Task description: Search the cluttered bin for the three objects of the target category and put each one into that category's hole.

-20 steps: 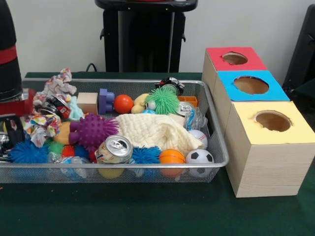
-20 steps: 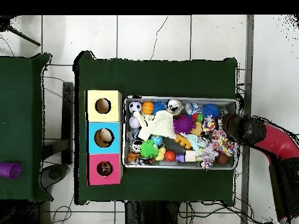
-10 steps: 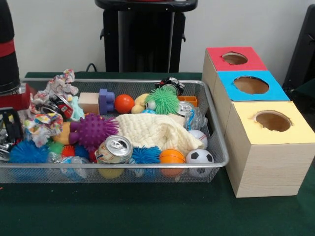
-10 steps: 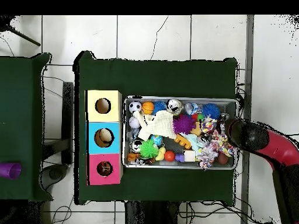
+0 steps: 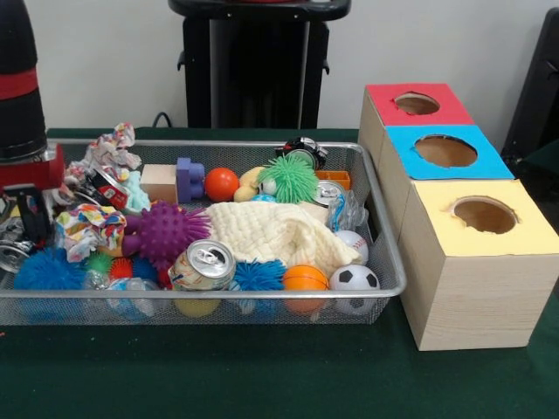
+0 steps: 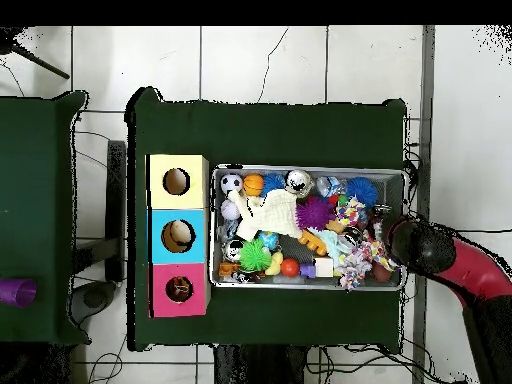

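- The pincer [image 5: 24, 229] hangs low at the end of the wire bin [image 5: 384, 253] farthest from the boxes. I cannot tell if it is spread or pinching.
- Just beside it lie a patterned cloth [image 5: 87, 223] and a blue spiky ball [image 5: 48, 269].
- It looks like the hunting step. No toy is seen lifted out.
- Next it must grab one target toy and carry it across to the boxes' holes [image 5: 484, 214].
- No words can be read, even on the can [image 5: 203, 264].

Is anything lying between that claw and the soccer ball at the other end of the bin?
Yes. From the claw to the soccer ball lie the purple spiky toy, a can and the cream cloth.
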`<state>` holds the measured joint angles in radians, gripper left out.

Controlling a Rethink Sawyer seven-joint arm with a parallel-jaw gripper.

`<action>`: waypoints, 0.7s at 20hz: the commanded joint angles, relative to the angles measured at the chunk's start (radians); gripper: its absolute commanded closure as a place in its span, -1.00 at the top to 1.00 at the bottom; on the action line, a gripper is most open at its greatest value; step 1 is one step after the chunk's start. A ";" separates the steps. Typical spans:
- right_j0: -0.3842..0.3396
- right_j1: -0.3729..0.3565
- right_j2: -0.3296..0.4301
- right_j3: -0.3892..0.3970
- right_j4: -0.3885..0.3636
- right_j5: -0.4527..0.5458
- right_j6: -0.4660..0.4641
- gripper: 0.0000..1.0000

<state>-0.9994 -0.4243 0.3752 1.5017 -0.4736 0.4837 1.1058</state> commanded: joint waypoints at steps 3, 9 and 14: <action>0.003 0.032 -0.146 0.160 -0.076 -0.080 0.152 -1.00; 0.059 0.041 -0.186 0.178 -0.023 -0.125 0.219 -1.00; 0.131 0.036 -0.244 0.206 0.037 -0.157 0.293 -1.00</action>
<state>-0.9195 -0.4459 0.2616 1.5627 -0.4525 0.2923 1.1076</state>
